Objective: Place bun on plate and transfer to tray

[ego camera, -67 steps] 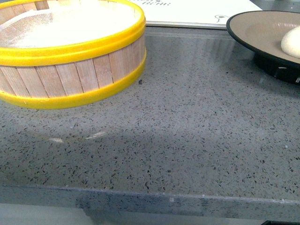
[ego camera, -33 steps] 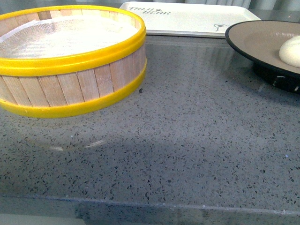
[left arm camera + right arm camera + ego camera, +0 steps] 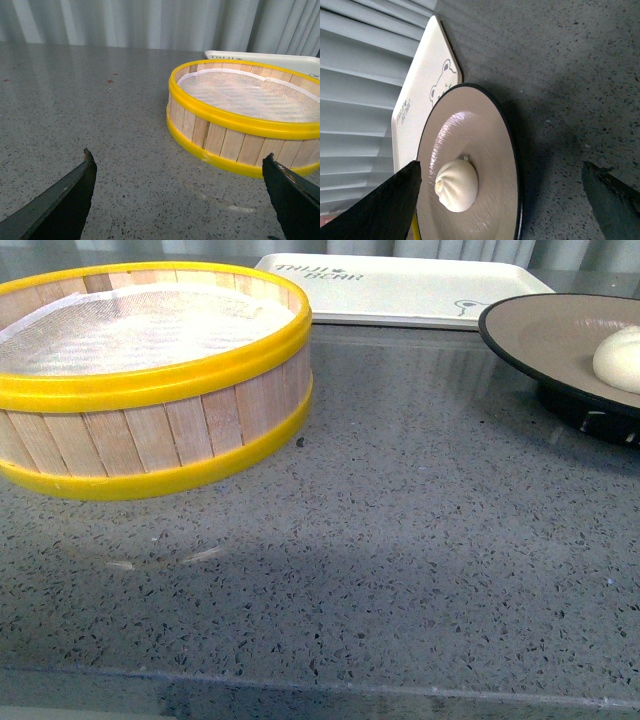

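The cream-white bun (image 3: 620, 358) lies on the beige plate (image 3: 550, 330) with the black rim, at the right edge of the front view. The white tray (image 3: 400, 285) with the bear print lies flat behind it. In the right wrist view the bun (image 3: 456, 185) rests near the middle of the plate (image 3: 470, 125), next to the tray (image 3: 427, 85). My right gripper (image 3: 501, 167) hangs open over the plate's edge, its fingers wide apart and holding nothing. My left gripper (image 3: 177, 160) is open above bare counter, short of the steamer basket. Neither gripper shows in the front view.
A yellow-rimmed wooden steamer basket (image 3: 150, 380) with a white liner stands at the left; the left wrist view has the basket (image 3: 240, 115) with the tray's corner (image 3: 260, 55) behind it. The grey speckled counter (image 3: 400, 540) ends at a front edge. Curtains hang behind.
The front view has tilted: basket, plate and tray sit lower in the picture and more of the tray shows. The bun stays on the plate.
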Tool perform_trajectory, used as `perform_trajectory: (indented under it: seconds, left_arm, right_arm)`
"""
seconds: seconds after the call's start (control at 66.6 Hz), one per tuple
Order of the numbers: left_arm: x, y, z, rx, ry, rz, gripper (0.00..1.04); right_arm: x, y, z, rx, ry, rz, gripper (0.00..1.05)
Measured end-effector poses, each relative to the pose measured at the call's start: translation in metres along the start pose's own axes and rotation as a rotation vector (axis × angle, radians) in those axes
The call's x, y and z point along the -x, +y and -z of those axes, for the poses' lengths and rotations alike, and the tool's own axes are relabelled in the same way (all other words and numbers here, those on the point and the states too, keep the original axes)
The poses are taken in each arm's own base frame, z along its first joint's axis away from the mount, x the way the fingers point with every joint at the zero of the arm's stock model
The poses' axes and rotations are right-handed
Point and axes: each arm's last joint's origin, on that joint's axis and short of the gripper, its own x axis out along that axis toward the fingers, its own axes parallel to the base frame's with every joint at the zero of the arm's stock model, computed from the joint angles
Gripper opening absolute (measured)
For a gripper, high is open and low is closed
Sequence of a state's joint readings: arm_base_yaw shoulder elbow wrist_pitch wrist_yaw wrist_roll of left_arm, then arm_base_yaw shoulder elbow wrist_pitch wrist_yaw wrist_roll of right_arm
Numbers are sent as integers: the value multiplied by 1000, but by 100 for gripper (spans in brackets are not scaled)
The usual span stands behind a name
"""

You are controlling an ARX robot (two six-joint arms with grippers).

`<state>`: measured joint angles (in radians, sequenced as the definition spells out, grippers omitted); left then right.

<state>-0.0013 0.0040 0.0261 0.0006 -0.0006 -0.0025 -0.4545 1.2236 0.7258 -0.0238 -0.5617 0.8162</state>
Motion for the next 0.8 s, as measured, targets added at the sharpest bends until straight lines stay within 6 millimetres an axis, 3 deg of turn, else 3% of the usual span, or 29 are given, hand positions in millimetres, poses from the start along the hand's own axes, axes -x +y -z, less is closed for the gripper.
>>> perform_trajectory:
  seconds: [0.33,0.721,0.796]
  left_arm:
    - [0,0,0,0,0,0,98]
    - [0,0,0,0,0,0,98]
    - [0,0,0,0,0,0,98]
  right_arm:
    - [-22,-7,14,-39,72,11,96]
    - [-48,0,36,-73,162,-30,96]
    - [-49,-2,38,-81,166,-24,85]
